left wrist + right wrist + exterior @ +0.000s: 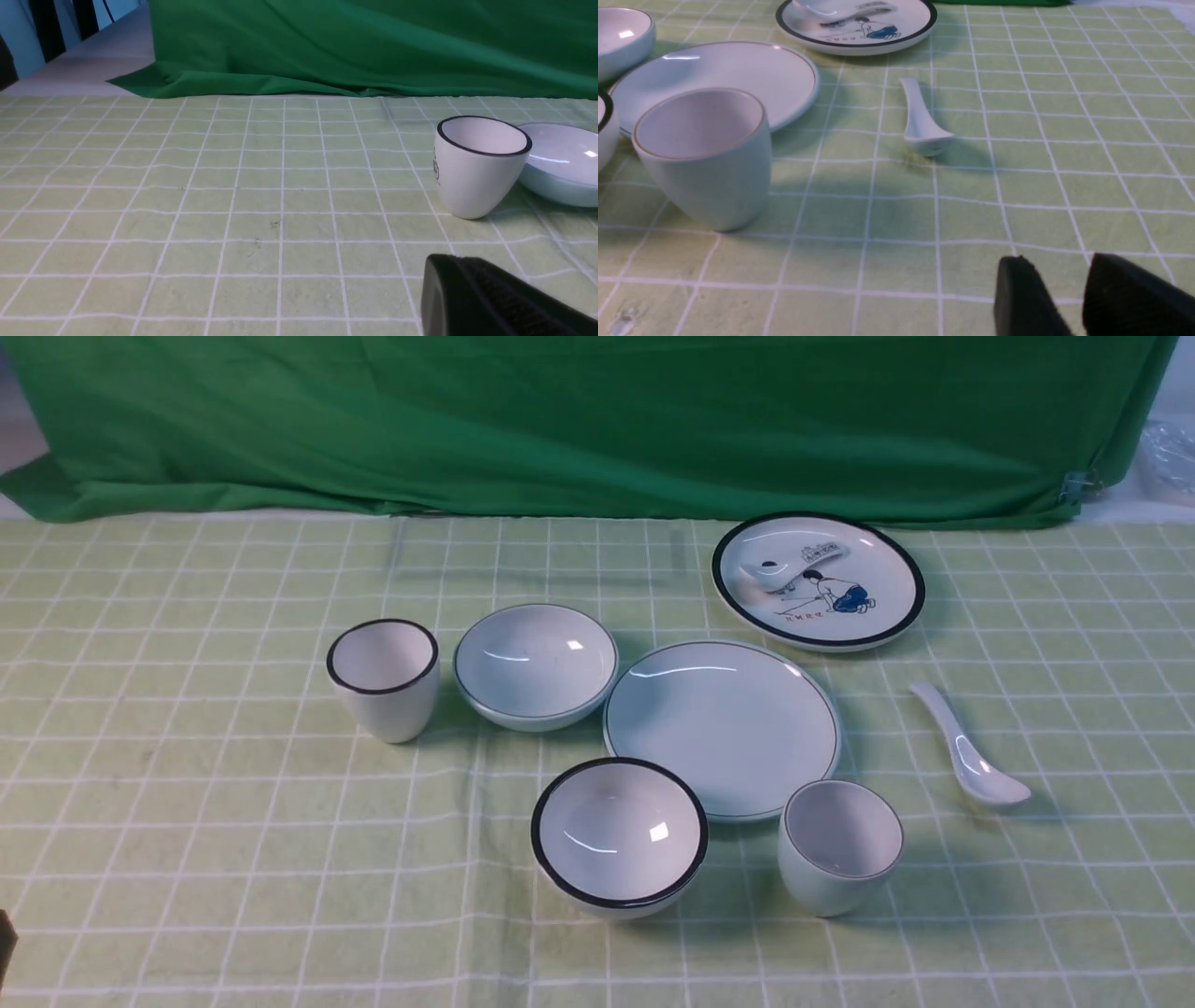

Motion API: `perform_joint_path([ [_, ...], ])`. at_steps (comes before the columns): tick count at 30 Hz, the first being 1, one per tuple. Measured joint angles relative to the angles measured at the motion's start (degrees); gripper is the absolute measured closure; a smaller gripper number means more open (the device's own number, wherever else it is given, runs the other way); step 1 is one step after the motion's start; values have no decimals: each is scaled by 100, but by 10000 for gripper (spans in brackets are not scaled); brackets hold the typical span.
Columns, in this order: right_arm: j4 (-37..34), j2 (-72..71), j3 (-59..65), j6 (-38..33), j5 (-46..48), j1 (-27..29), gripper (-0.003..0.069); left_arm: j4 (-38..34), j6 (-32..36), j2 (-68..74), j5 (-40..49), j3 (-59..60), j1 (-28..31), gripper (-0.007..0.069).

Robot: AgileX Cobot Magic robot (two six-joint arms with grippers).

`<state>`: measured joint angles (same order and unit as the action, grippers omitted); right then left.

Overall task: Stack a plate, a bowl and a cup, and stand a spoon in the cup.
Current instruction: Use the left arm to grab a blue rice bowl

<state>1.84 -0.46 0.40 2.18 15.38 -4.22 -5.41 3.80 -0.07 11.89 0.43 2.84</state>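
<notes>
The plain plate (724, 728) lies mid-table, also in the right wrist view (714, 74). The thin-rimmed bowl (535, 663) stands at its left and shows in the left wrist view (560, 163). The thin-rimmed cup (838, 845) stands upright at the plate's near right, also in the right wrist view (703, 158). The white spoon (971, 761) lies on the cloth to the right, also in the right wrist view (922, 116). My left gripper (460, 261) shows as one dark mass, empty, well above the cloth. My right gripper (1059, 261) has a narrow gap and is empty, near the spoon.
A black-rimmed cup (384, 677) stands at the left, close to my left gripper (481, 165). A black-rimmed bowl (618, 835) stands in front of the plate. A cartoon plate (818, 579) with another spoon on it lies at the back right. A green curtain (597, 420) hangs behind.
</notes>
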Motion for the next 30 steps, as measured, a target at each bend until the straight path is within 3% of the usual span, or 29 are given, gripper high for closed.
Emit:
perform_joint_path([
  [1,0,0,0,0,0,0,413,-31,-40,0,-41,0,0,603],
  [5,0,0,0,0,0,0,413,-1804,-982,0,-759,0,0,603],
  [7,0,0,0,0,0,0,413,-2280,-1291,0,-969,0,0,603],
  [10,0,0,0,0,0,0,413,-2674,-1699,0,-1285,-20,0,603],
  [13,0,0,0,0,0,0,413,-2716,-1744,44,-874,-377,-58,603],
  [20,0,0,0,0,0,0,413,-2507,29,1925,843,-2403,-469,603],
  [23,0,0,0,0,0,0,413,-2500,1162,3463,2026,-3537,-558,603],
  [30,0,0,0,0,0,0,413,-2443,1712,5593,2687,-4703,-1284,603],
])
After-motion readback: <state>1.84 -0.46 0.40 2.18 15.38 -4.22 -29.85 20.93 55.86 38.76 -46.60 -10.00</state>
